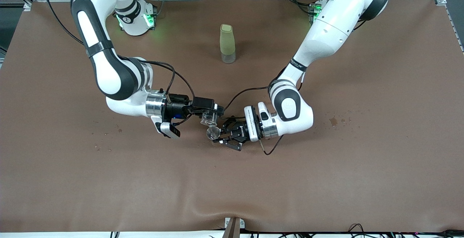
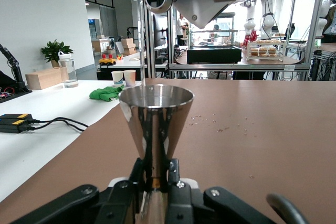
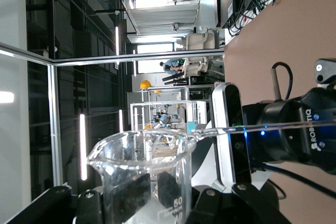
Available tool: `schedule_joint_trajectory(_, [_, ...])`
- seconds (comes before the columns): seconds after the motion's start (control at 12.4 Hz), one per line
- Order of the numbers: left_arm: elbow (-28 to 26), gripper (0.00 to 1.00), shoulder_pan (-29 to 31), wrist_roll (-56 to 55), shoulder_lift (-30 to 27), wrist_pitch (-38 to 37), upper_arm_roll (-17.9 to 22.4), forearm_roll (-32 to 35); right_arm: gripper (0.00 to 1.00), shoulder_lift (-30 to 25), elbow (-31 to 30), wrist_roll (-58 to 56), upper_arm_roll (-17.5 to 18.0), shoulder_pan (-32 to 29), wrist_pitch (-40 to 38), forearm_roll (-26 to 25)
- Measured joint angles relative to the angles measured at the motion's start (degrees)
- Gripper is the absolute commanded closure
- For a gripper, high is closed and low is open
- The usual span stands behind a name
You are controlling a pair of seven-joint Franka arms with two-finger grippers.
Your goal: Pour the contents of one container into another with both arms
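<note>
The glass beaker point(image 1: 209, 118), clear with printed graduation marks, sits clamped in the right hand point(image 1: 207, 114), tipped so its spout leans toward the metal jigger point(image 1: 213, 133) just beside and slightly below it; in the right wrist view the beaker point(image 3: 142, 179) fills the foreground between the dark fingers point(image 3: 126, 198), its rim tilted, and I cannot tell whether any liquid is left inside. The jigger point(image 2: 156, 124), a polished steel double cone, is pinched at its narrow waist by the left hand point(image 1: 222, 136), fingers point(image 2: 137, 174) closed tight on it, mouth up in the left wrist view. Both hands are held well above the middle of the brown worktop point(image 1: 326, 180), the two vessels almost touching. The step in hand looks like the pour itself, and doing it well probably means keeping the jigger steady and level while the right hand rolls the beaker slowly, spout held right over the jigger's small mouth, since that opening leaves little margin and a fast tilt would likely overshoot. A tall pale green bottle point(image 1: 227, 44) stands upright well apart from both hands, toward the arms' bases. Small specks and a stain point(image 1: 333, 121) mark the worktop toward the left arm's end.
</note>
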Motion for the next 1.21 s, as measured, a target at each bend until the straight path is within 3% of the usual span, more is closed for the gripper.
schedule_joint_trajectory(1.21, [0.0, 1.0, 0.0, 0.0, 0.0, -0.13, -0.11, -1.13, 1.0, 0.0, 0.0, 7.17, 0.17, -0.63, -1.35, 2.24])
